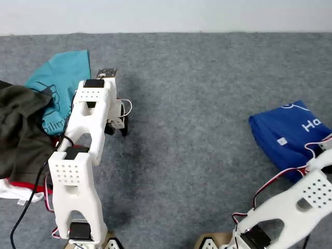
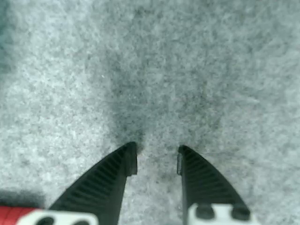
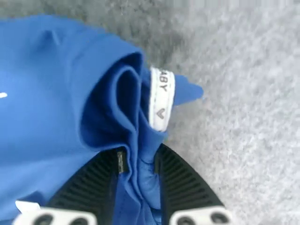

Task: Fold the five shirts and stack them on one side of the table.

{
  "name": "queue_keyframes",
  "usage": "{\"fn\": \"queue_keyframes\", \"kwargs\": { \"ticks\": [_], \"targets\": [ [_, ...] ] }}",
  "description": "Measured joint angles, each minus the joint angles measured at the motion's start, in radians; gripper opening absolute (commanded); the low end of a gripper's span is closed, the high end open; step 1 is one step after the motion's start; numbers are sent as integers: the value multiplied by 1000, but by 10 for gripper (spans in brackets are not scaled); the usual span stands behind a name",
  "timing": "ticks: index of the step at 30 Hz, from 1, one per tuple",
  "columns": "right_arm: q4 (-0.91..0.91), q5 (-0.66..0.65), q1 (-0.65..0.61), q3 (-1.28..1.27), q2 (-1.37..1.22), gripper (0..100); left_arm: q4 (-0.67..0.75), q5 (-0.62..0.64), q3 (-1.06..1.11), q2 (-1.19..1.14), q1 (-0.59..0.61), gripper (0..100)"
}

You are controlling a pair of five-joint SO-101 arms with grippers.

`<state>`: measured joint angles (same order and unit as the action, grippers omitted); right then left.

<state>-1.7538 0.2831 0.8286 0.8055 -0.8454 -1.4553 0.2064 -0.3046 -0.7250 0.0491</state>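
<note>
Shirts sit at both ends of the table. On my right, the blue shirt (image 1: pixel 285 135) lies folded, print up. It is set aslant, with one corner toward the middle of the grey mat (image 1: pixel 197 104) and its far side cut off by the high view's edge. I see the right gripper (image 3: pixel 139 164) clamped on a bunched fold of it, beside the white label (image 3: pixel 161 101). The cloth stands up between the jaws in a ridge running away from the wrist.

On my left is a loose heap. The teal shirt (image 1: pixel 59 85) lies farthest from the arm bases, and the dark shirt (image 1: pixel 21 129) is draped over its near edge. The white shirt (image 1: pixel 13 189) and a red strip (image 1: pixel 26 184) peek out below. I can't tell the long axis of anything in the heap.

The left gripper (image 2: pixel 157 161) hangs just above bare mat beside the heap, jaws apart, holding nothing.
</note>
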Motion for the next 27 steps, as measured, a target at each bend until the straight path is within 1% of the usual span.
{"fn": "queue_keyframes", "kwargs": {
  "ticks": [2,3,7,12,14,16,19,22,25,27],
  "targets": [
    [0,-14,0,-35,15,210,0,0,0,0,0,133],
    [0,-25,0,-57,28,229,0,0,0,0,0,133],
    [0,-54,-15,-149,135,230,0,0,0,0,0,133],
    [0,-57,-26,-199,379,230,0,0,0,0,0,133],
    [0,-63,-58,-203,480,230,0,0,0,0,0,133],
    [6,-78,-117,-203,534,230,0,0,0,0,0,133],
    [44,-103,-219,-245,535,230,0,0,0,0,0,133],
    [115,-107,-287,-302,474,230,0,0,0,0,0,133],
    [190,-107,-287,-307,396,230,0,0,0,0,0,133],
    [209,-107,-273,-308,365,230,0,0,0,0,0,133]
  ]
}}
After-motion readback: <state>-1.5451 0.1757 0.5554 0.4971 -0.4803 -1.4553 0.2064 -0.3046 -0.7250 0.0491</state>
